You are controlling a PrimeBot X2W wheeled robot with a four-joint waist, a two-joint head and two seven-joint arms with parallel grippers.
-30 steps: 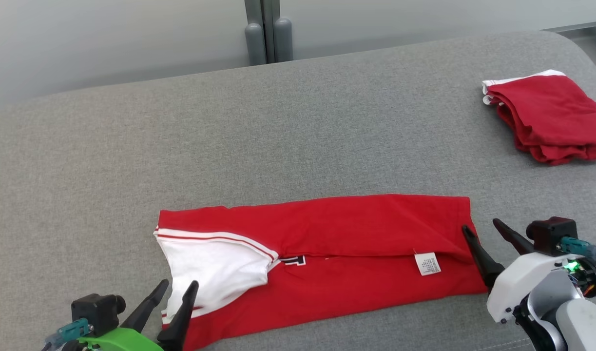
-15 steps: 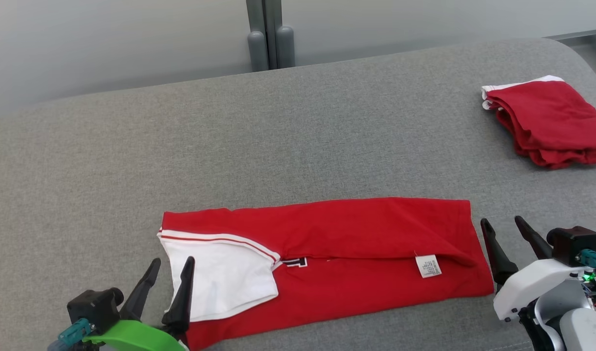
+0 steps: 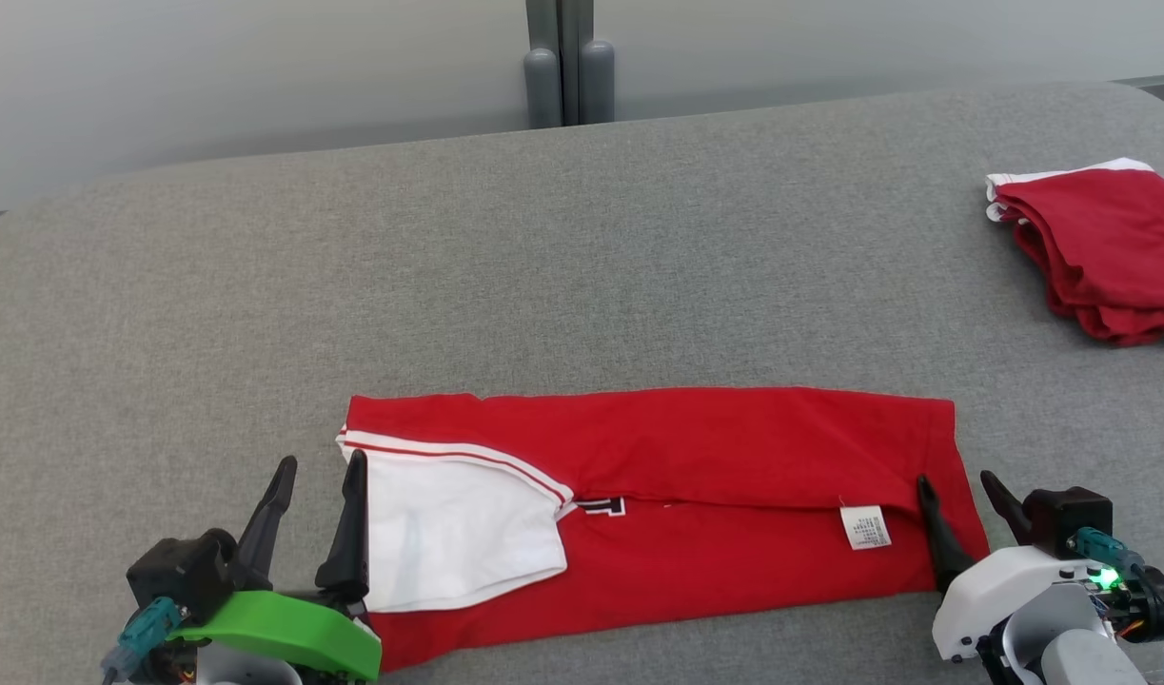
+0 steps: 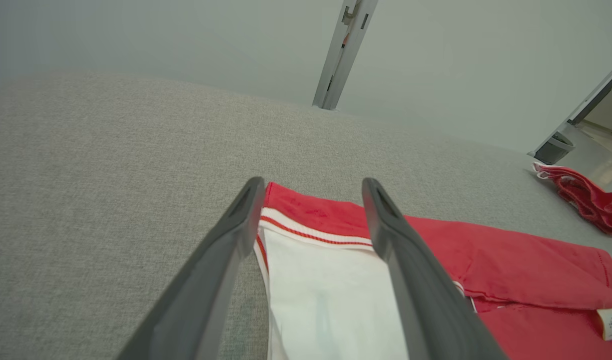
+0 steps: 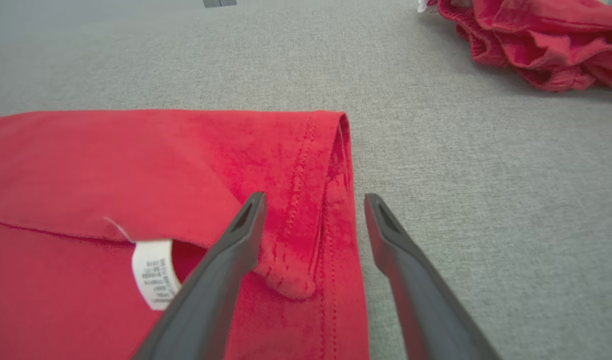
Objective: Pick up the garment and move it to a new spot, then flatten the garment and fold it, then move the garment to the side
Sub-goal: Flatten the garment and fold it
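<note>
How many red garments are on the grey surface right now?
2. One long red garment lies stretched across the near middle; one folded red garment sits at the far right edge, partly cut off, and its layers could hide another.

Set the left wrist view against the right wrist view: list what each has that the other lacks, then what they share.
Left wrist view, not the right: the open left hand at the white sleeve, and a metal post behind.
Right wrist view, not the left: the open right hand straddling the stitched hem.
Both: the red shirt, its label, the second folded garment and the grey surface.
</note>
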